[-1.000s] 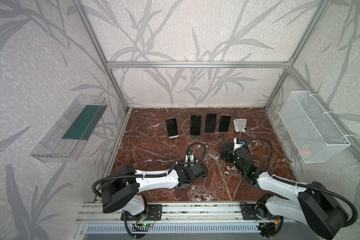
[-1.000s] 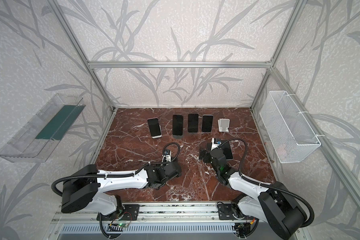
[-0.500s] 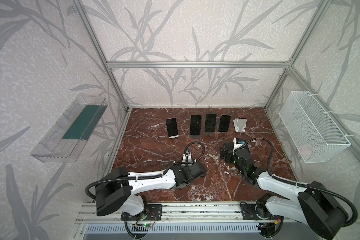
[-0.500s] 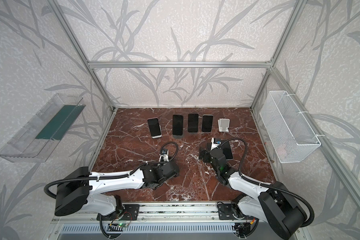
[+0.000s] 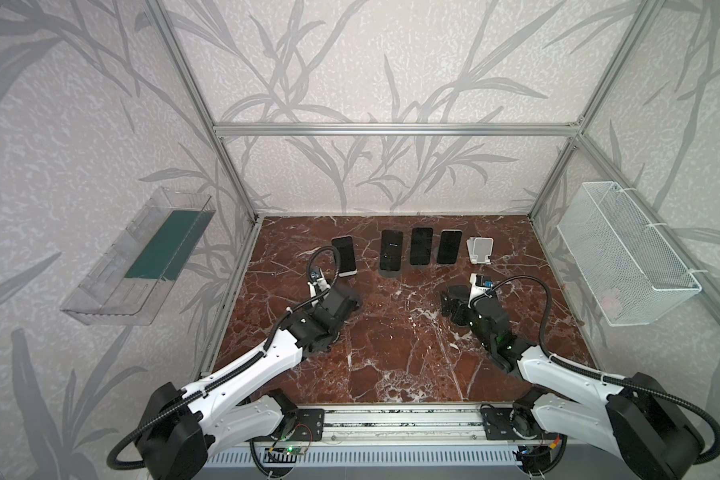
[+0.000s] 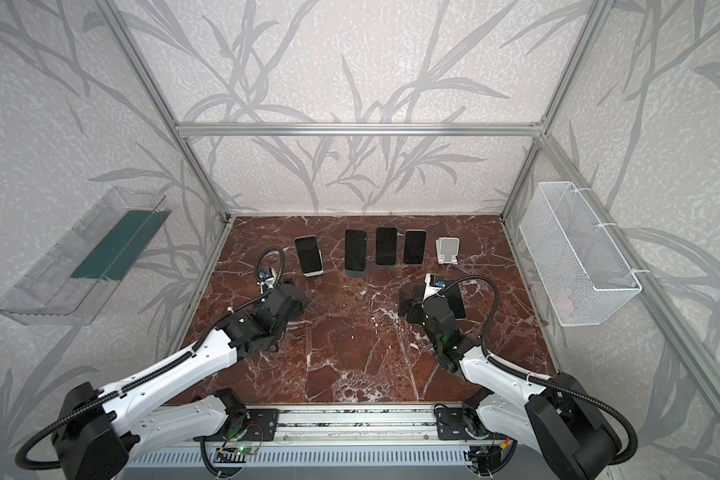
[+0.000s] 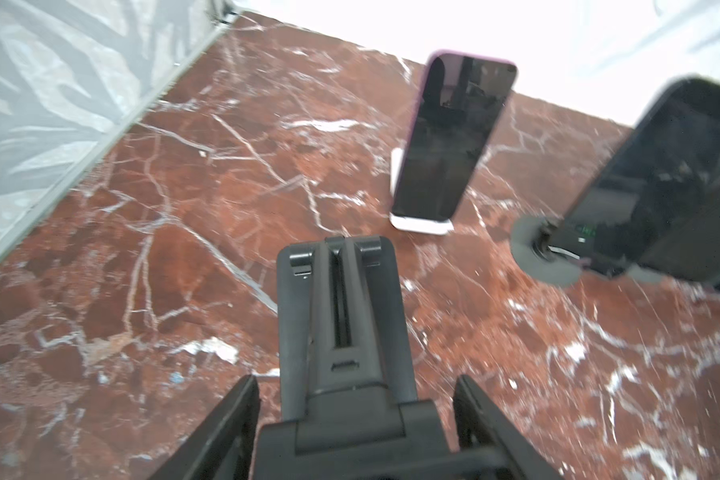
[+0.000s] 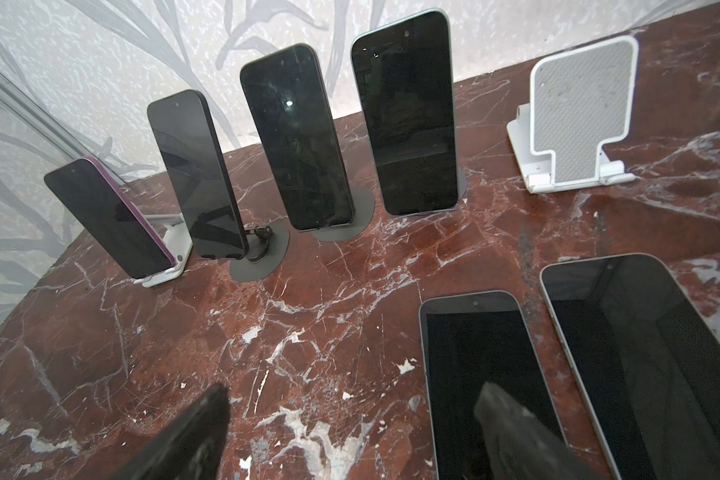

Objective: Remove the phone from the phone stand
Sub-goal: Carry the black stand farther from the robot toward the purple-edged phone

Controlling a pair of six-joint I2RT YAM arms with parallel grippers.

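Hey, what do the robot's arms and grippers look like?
The left arm and right arm have white shells, black joints and bases, and black ribbed cables looping alongside. The left gripper and right gripper are black, each with a blue-marked camera module. A green light glows on the right arm.

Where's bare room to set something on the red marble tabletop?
Bare: tabletop middle between left gripper, clamping a black folding stand, and right gripper; also the near strip. Crowded: back row of four propped dark phones plus empty white stand; two flat dark phones by right gripper.
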